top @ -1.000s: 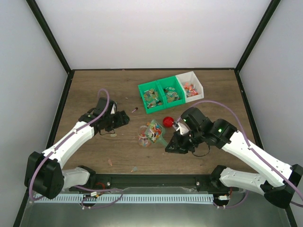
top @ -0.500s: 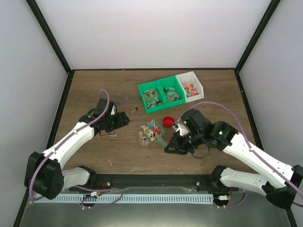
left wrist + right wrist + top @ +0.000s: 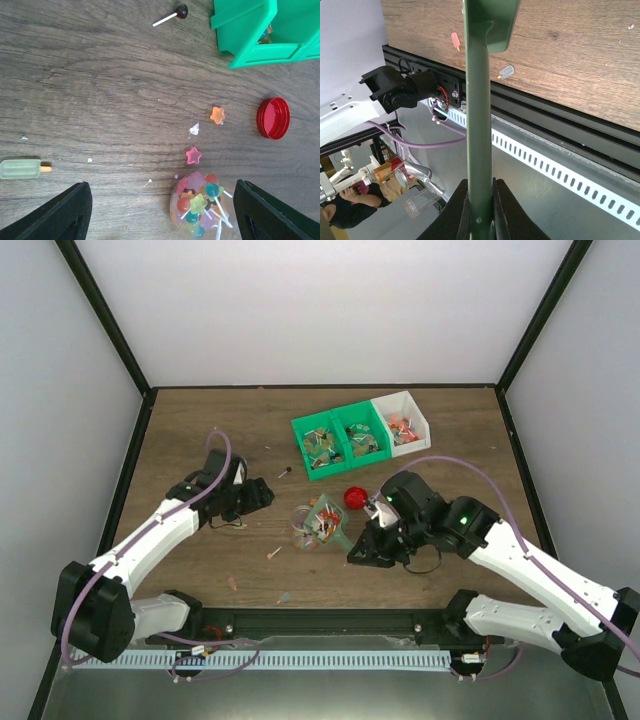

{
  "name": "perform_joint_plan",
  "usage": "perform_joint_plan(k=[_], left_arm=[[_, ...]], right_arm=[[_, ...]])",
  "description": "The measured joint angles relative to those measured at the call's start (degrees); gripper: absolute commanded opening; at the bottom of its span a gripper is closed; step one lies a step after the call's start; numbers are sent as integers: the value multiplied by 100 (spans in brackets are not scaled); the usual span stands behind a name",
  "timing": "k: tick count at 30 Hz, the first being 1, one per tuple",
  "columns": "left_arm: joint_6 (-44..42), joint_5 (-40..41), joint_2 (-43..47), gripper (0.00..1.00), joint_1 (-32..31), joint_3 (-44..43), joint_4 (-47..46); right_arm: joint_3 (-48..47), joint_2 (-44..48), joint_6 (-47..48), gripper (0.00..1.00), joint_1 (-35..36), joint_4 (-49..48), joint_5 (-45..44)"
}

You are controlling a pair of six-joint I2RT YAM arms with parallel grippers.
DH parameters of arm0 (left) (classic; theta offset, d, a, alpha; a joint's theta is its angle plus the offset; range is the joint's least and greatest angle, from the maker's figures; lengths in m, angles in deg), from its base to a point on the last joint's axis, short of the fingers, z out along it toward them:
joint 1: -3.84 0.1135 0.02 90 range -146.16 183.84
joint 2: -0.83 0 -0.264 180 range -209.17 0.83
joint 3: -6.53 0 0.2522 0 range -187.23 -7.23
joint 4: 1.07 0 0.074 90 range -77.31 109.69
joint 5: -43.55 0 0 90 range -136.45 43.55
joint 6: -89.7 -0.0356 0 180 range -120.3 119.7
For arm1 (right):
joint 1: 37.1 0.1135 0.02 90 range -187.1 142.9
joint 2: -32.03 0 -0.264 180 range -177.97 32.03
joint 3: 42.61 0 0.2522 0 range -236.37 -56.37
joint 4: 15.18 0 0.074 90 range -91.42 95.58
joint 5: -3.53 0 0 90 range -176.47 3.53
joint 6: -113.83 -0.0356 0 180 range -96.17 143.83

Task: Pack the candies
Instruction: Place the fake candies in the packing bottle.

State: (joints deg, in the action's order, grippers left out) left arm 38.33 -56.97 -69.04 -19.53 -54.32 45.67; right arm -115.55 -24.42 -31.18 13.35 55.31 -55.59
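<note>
A small clear jar (image 3: 303, 524) of candies (image 3: 200, 202), mixed-colour stars and lollipops, stands mid-table. My right gripper (image 3: 364, 546) is shut on the handle (image 3: 479, 125) of the green scoop (image 3: 328, 516), whose head, with candies in it, is tilted against the jar's right side. My left gripper (image 3: 262, 492) hangs open to the left of the jar, which lies between its fingers in the left wrist view, nearer the right finger (image 3: 270, 215). Loose candies lie around: a lollipop (image 3: 273, 553), a pink star (image 3: 193, 155), an orange star (image 3: 217, 114).
The round red lid (image 3: 354, 497) lies right of the jar. Green bins (image 3: 300, 427) and a white bin (image 3: 420, 415) with candies stand at the back. A dark lollipop (image 3: 179, 11) and a green popsicle (image 3: 20, 169) lie loose; two more popsicles (image 3: 232, 583) lie near the front edge.
The scoop has stayed in place against the jar. A lollipop now lies on the table left-front of the jar. The left arm has barely moved.
</note>
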Motion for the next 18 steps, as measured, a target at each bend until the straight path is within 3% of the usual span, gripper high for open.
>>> perform_joint_plan(k=[18], left_arm=[[13, -33, 31, 79, 0, 116, -39]], right_arm=[[-667, -400, 138, 1, 0, 544, -280]])
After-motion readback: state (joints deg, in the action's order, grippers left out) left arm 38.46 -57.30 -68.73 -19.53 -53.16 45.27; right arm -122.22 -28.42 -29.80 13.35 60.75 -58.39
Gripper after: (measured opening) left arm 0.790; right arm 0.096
